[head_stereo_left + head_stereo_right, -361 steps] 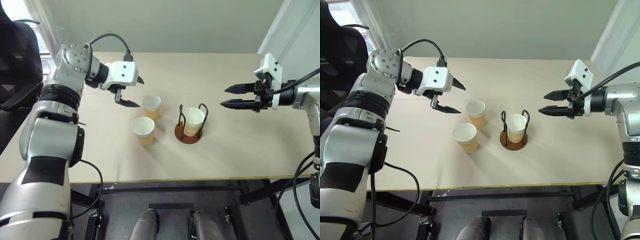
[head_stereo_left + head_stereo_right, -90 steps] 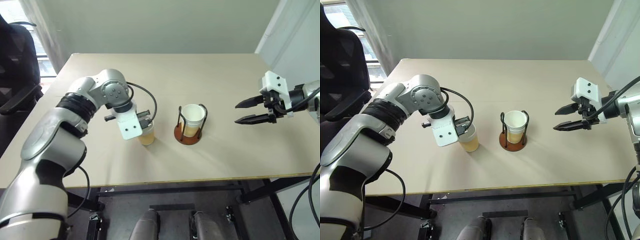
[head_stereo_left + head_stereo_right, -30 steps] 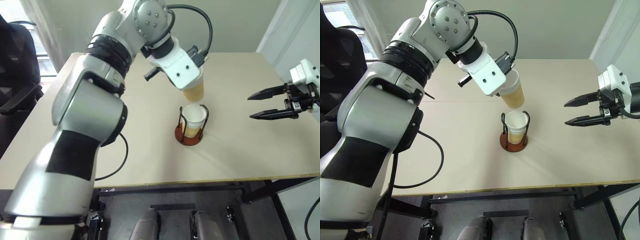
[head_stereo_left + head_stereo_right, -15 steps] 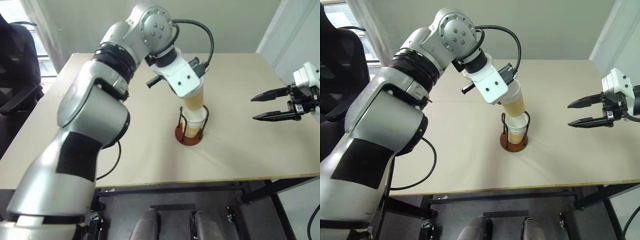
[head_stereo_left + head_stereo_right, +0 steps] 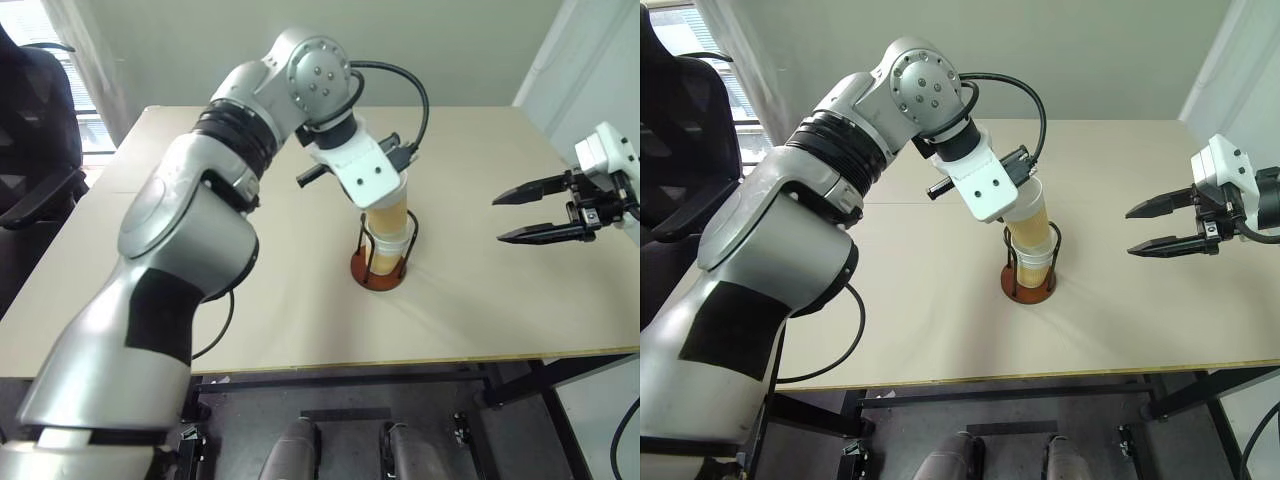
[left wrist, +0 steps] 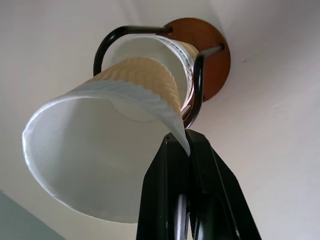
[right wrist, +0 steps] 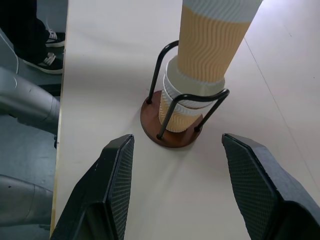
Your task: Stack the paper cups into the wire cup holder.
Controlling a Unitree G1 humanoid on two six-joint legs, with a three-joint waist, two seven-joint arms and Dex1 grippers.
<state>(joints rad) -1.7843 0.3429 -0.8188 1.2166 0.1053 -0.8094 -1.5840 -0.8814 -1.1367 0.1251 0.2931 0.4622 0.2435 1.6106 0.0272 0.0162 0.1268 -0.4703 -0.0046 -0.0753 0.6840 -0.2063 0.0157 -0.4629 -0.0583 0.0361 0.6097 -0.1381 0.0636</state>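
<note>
The wire cup holder (image 5: 375, 272), a reddish-brown disc with two black wire loops, stands mid-table. Two nested paper cups sit inside it, white rims up. My left gripper (image 6: 183, 139) is shut on the rim of another paper cup (image 5: 387, 212), tan and ribbed. That cup leans slightly, and its bottom is nested in the cups in the holder. In the left wrist view the held cup's white inside (image 6: 95, 165) faces the camera. My right gripper (image 5: 498, 218) hangs open and empty well to the right of the holder, its fingers (image 7: 117, 170) pointing at it.
The beige table (image 5: 250, 320) has its front edge near me. A black office chair (image 5: 35, 120) stands off the left side. A person's shoes (image 7: 37, 60) rest on the floor off the table's front edge. A black cable (image 5: 415, 85) loops over my left wrist.
My left gripper has come down with the cup, from just above the holder into the cups standing in it. The right gripper has stayed open in place.
</note>
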